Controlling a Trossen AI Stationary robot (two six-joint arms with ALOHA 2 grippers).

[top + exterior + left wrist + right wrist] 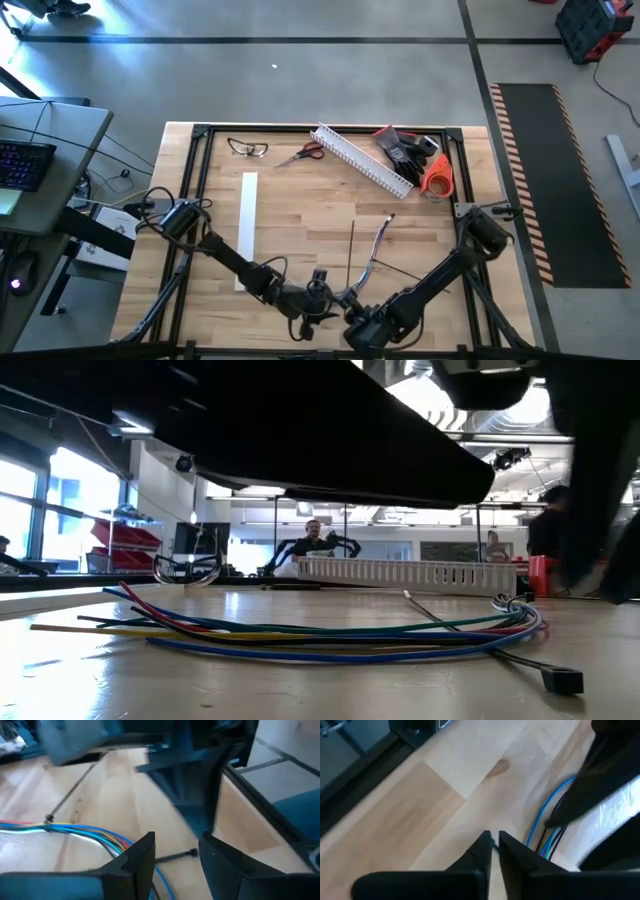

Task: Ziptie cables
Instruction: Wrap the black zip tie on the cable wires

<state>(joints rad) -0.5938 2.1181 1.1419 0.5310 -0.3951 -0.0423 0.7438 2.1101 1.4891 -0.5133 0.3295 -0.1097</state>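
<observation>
The cables (330, 632) lie bundled in a ziptie on the bench (300, 210), running from its middle toward its near edge, another ziptie (352, 250) just beyond. The pick-up step appears in hand: the left tool (175, 857) is held open beside them, the right tool (493, 845) nearly closed on a thin strip. Threading around the bundle is called for next.

Pale wooden desk (300, 215) with a black metal frame, standing on a grey concrete floor (300, 90) marked by dark lines. A black floor mat edged in orange-and-white stripes (555, 170) lies alongside. Large bright windows (70, 510) and red storage bins (125, 545) appear beyond.
</observation>
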